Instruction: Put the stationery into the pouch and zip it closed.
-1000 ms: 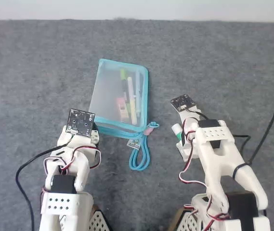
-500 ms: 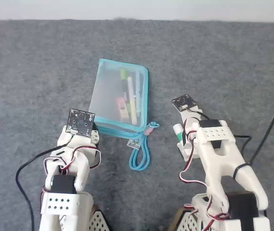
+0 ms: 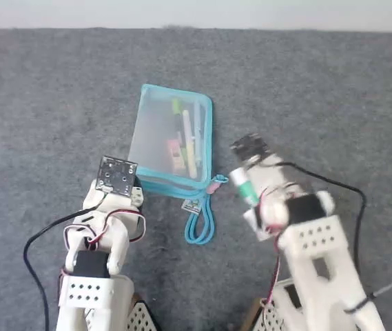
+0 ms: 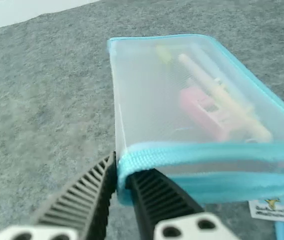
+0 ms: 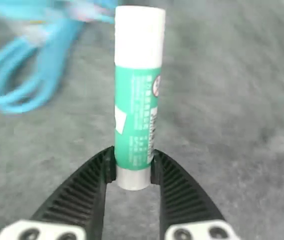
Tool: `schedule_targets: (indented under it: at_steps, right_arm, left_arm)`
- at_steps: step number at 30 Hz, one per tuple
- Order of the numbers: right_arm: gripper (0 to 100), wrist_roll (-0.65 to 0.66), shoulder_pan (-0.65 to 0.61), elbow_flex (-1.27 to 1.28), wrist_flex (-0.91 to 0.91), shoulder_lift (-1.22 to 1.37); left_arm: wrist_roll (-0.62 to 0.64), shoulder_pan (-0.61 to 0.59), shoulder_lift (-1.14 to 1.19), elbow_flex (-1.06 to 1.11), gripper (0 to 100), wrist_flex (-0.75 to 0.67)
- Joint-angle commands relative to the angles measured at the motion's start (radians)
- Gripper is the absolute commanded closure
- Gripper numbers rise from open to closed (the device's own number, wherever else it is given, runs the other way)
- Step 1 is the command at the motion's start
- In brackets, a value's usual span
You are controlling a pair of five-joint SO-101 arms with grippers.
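1. Right gripper (image 5: 133, 167) is pinching the glue stick (image 5: 134, 95) by its base, jaws pressed on both sides. The rest of the stick runs out ahead, in line with the gripper.
2. Key relation: the pouch (image 3: 171, 141) lies on the grey carpet (image 3: 333, 89) with its near left corner held up, left of the stick. The stick's free end is near the pink zipper pull (image 3: 214, 183) at the pouch's near right corner, apart from it. The stick's axis points away from the robot and slightly left, roughly parallel to the pens (image 3: 189, 138) inside.
3. Left gripper (image 4: 122, 175) is clamped on the near left corner, on the zipper edge.
4. Judgement: the right arm is the feeder. The stick needs to shift left, in front of the near edge, between pull and left gripper.
5. Unclear: can't tell if the zipper is open; the left wrist view shows 2 blue bands with a gap between them.
6. The blue strap (image 3: 199, 221) lies just before that edge, so it's a possible snag.
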Motion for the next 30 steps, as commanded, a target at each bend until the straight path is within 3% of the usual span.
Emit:
schedule_targets:
  at_steps: [1, 5, 13, 30]
  right_arm:
    - [99.2, 0.012, -0.171, -0.028, 0.028, -0.065]
    - [99.2, 0.012, -0.252, -0.031, 0.024, -0.065]
    - [99.2, 0.012, -0.255, -0.098, 0.022, -0.042]
    - [99.2, -0.083, -0.251, -0.494, 0.021, 0.538]
  left_arm:
    - [0.005, 0.055, -0.003, -0.042, 99, -0.023]
    - [0.006, 0.087, -0.003, -0.042, 99, -0.023]
    - [0.006, 0.141, -0.005, -0.048, 99, -0.023]
    - [0.008, 0.152, -0.005, -0.064, 99, -0.021]
